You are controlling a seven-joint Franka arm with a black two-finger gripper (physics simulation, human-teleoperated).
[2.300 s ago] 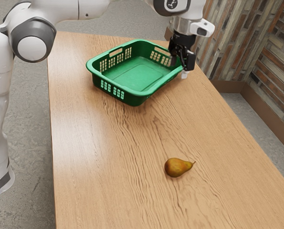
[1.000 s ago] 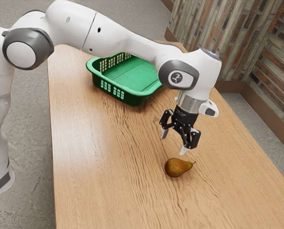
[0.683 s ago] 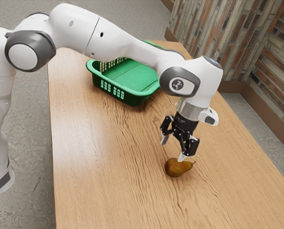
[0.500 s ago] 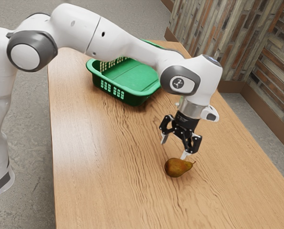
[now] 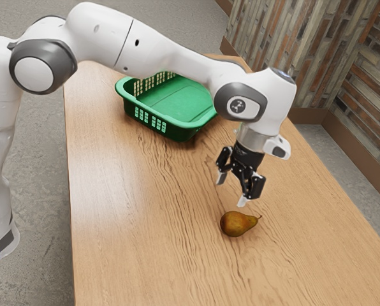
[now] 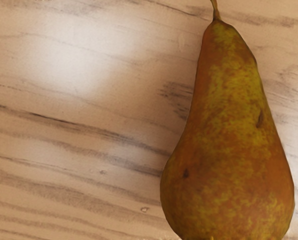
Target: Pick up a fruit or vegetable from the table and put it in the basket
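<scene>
Exterior view: the gripper (image 5: 232, 190) hangs above the table (image 5: 116, 220) with its two fingers spread well apart and nothing between them. The pear (image 5: 238, 224) lies on its side on the wood, below the fingertips and apart from them, well away from the green basket (image 5: 171, 125).

The hand looks set toward the basket side of the fruit, so a straight drop from here could bring one fingertip down on the pear's top and push or roll it. Its rounded, tapering body could also slip out if the fingers close too high or on the narrow neck.

Compared with the frame half a second ago, the hand is a little higher and the lower fingertip has moved slightly back from the pear; the gap looks a touch narrower, though a turn of the hand could explain that. Pear and basket are unmoved.
</scene>
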